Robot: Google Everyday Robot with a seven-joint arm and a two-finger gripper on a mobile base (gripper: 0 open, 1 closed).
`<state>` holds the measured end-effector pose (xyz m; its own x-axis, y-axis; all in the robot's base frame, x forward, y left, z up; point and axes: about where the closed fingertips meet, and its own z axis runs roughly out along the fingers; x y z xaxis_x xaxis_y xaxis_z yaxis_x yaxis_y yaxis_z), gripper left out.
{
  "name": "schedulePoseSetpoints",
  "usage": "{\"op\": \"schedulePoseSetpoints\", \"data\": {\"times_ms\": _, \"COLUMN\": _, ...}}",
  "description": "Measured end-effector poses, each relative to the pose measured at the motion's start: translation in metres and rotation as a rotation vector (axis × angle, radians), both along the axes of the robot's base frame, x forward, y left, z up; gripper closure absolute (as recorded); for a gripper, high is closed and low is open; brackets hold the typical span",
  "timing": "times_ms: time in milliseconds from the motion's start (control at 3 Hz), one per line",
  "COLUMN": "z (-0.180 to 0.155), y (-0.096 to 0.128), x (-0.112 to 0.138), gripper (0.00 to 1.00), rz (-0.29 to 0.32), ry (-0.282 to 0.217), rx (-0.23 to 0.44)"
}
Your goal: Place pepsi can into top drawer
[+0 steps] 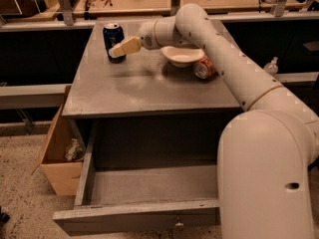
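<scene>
The pepsi can stands upright at the back left of the grey cabinet top; it is dark blue with a silver top. My gripper reaches from the right, its pale fingers right at the can's front right side, touching or nearly touching it. The top drawer is pulled open below the cabinet top, and its inside is bare. Its front panel carries a small central handle.
A white bowl and a red-orange can lying on its side sit at the back right of the cabinet top. A cardboard box with items stands on the floor at the left. My arm crosses the right side. A wooden bench runs behind.
</scene>
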<state>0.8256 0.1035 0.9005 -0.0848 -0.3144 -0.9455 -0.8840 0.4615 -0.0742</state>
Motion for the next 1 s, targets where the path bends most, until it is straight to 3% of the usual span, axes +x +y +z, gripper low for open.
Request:
{"op": "schedulePoseSetpoints", "data": {"times_ms": 333, "z": -0.011, "y": 0.028, "x": 0.007, "gripper": 0.0, "rz": 0.023, "ry": 0.04, "rx": 0.051}}
{"op": "schedulePoseSetpoints", "data": {"times_ms": 667, "z": -0.013, "y": 0.052, "x": 0.01, "gripper": 0.18, "rz": 0.059, "ry": 0.067, "rx": 0.096}}
{"op": "schedulePoseSetpoints", "data": {"times_ms": 1000, "z": -0.008, "y": 0.056, "x": 0.009, "gripper": 0.41, "rz": 0.061, "ry": 0.072, "rx": 0.126}}
